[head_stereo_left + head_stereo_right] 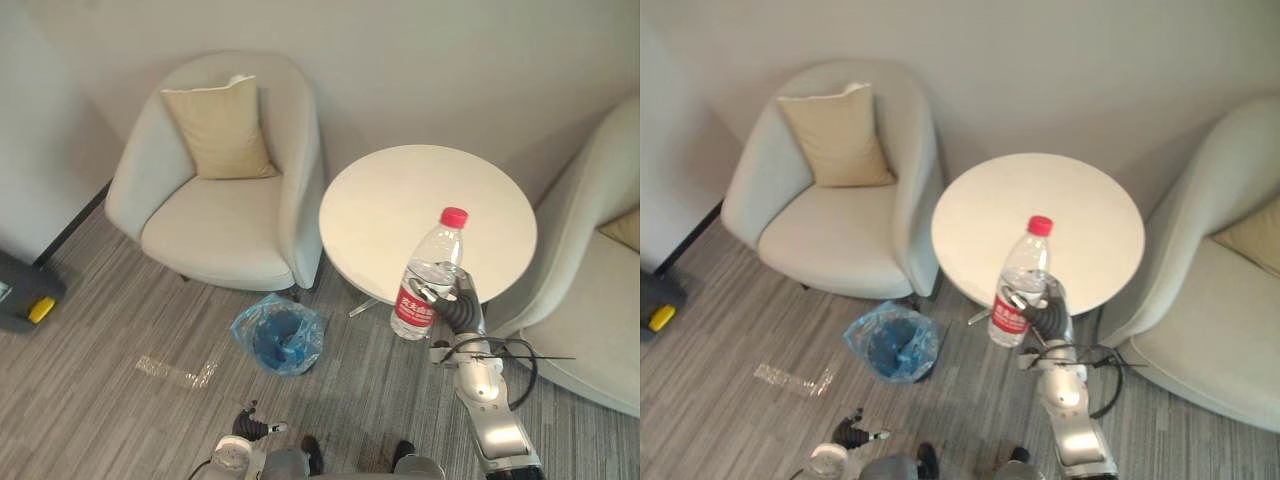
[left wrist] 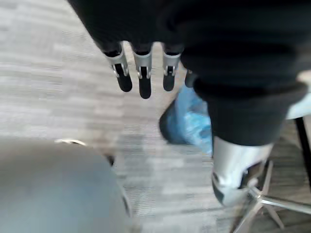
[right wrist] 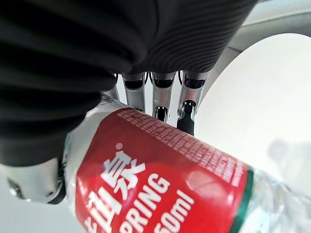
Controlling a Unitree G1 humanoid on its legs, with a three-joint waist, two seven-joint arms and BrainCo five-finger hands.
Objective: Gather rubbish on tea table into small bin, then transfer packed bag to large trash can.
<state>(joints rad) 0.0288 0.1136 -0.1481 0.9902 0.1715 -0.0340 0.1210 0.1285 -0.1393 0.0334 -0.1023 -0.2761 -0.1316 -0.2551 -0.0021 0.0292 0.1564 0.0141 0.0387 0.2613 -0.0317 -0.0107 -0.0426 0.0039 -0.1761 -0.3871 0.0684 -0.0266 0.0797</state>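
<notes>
A clear plastic water bottle [image 1: 432,262] with a red cap and red label stands upright in my right hand [image 1: 462,305], over the near edge of the round white tea table [image 1: 400,200]. In the right wrist view the fingers [image 3: 158,97] curl round the bottle [image 3: 160,184] at its label. The small bin [image 1: 278,338], lined with a blue bag, stands on the floor left of the table, between it and the left armchair. My left hand [image 2: 142,68] hangs low with straight fingers and holds nothing; the blue bag [image 2: 192,121] lies past it.
A beige armchair [image 1: 220,190] with a tan cushion stands to the left, and a second armchair [image 1: 590,290] is close on the right. Clear tape is stuck to the grey carpet. A dark rubbish bin [image 1: 25,295] sits at the far left.
</notes>
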